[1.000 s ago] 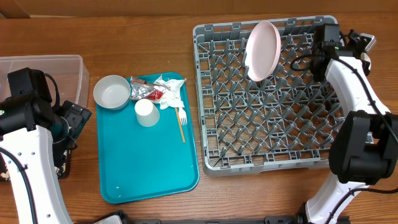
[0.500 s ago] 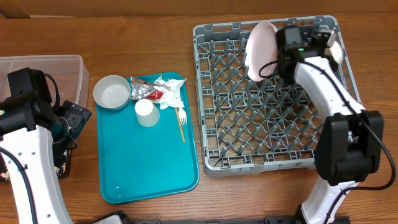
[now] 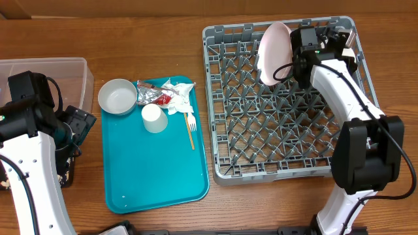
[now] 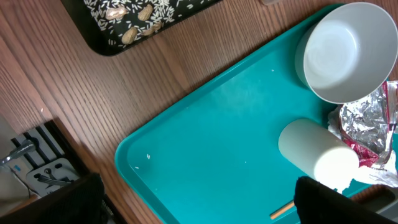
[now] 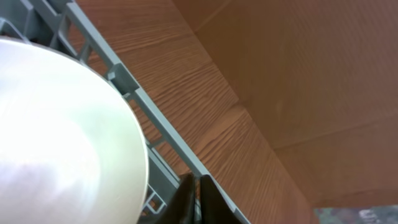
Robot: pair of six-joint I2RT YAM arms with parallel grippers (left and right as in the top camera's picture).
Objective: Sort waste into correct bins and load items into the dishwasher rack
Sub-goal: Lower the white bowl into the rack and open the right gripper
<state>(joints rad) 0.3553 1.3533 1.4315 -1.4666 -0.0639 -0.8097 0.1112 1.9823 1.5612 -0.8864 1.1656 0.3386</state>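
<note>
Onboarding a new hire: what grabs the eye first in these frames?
The round pinkish-white plate standing on edge at the back of the big grey plastic dishwasher rack, with the right gripper shut beside its rim. Then the teal plastic tray beside the rack, holding a white bowl, white cup and foil wrappers.

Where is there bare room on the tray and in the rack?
Teal plastic tray: bare from the small white cup and white fork to its near edge; far end crowded. Grey grid dishwasher rack: bare except where the round pinkish plate stands, far row.
</note>
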